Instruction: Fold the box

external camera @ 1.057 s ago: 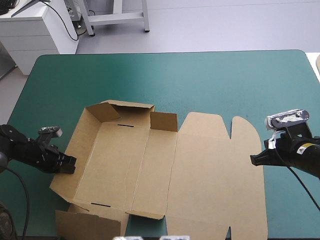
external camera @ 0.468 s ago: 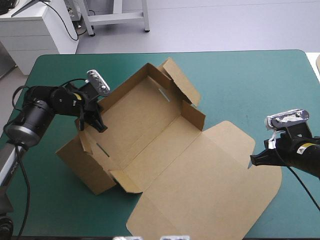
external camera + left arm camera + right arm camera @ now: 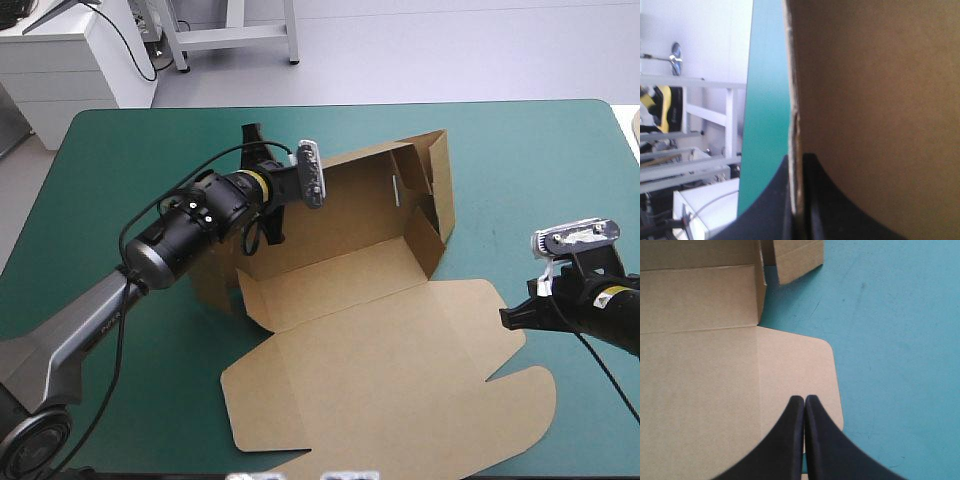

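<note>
The brown box (image 3: 340, 265) lies mid-table as an open tray, its far wall (image 3: 370, 185) and right wall raised and its lid (image 3: 390, 385) flat toward the near edge. My left gripper (image 3: 265, 222) is at the tray's left end, shut on a wall. In the left wrist view the board's edge (image 3: 795, 100) runs between the fingers of that gripper (image 3: 799, 160). My right gripper (image 3: 507, 318) is shut and holds nothing, at the lid's right edge. In the right wrist view this gripper (image 3: 804, 401) hovers over the lid's rounded flap (image 3: 795, 370).
The lid's near corner (image 3: 300, 462) reaches almost to the table's front edge. Teal-green cover (image 3: 520, 160) shows beyond the box and to its right. A short side flap (image 3: 795, 257) stands ahead of the right gripper.
The left arm has swung toward the far side and right with the box, turning it; the tray's walls now stand higher. The right gripper has not moved.
</note>
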